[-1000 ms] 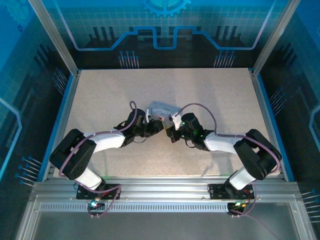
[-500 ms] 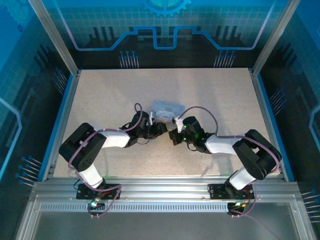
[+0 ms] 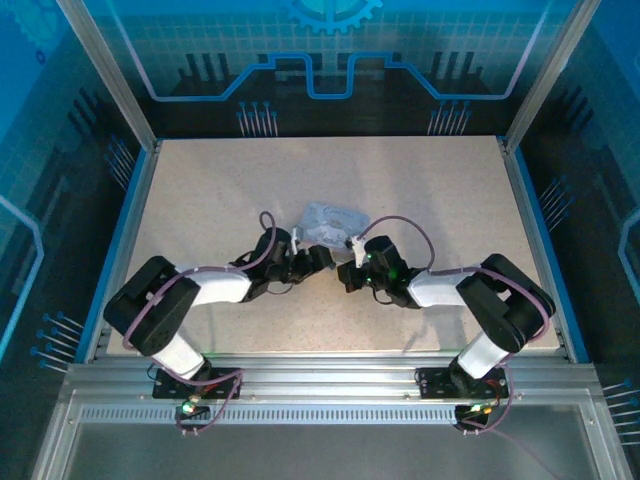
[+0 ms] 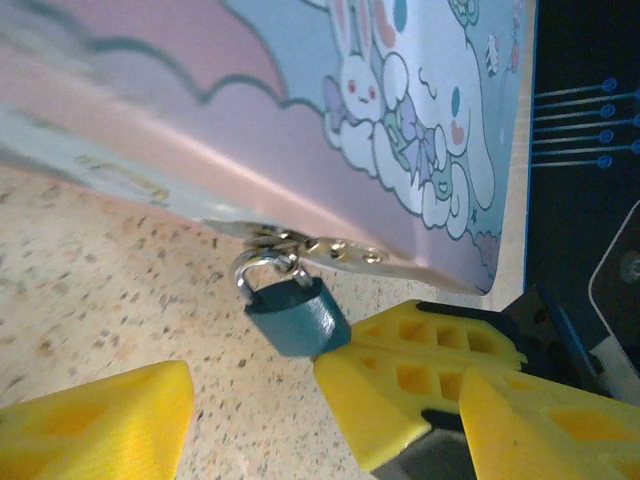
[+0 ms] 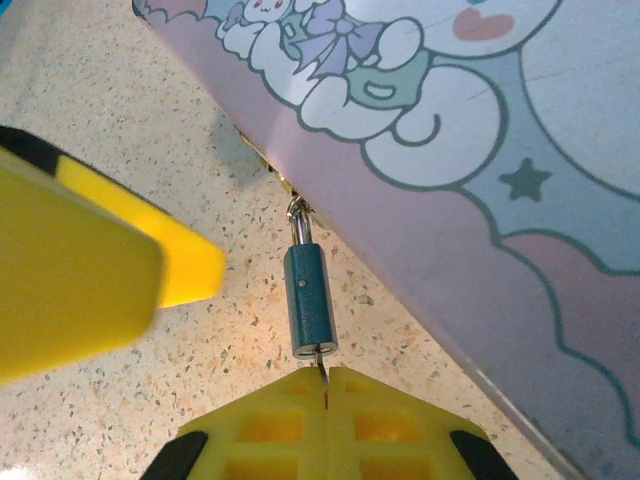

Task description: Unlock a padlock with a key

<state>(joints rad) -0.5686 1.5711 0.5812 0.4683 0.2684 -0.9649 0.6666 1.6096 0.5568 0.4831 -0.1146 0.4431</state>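
Observation:
The small blue-tinted padlock hangs by its shackle from the hasp of the pastel cartoon tin, just above the table. My left gripper is open, its fingers spread wide on either side and clear of the lock. In the right wrist view the padlock points its base at my right gripper. That gripper is shut on the key, a thin dark sliver whose tip sits in the lock's base. From above, both grippers meet in front of the tin.
The speckled table has free room all round the tin. Blue frame rails border it on both sides. The left arm's yellow finger stands close to the left of the padlock.
The tin has slid slightly back and to the right. The left arm has shifted its elbow and stays by the tin. The right gripper stays shut at the lock.

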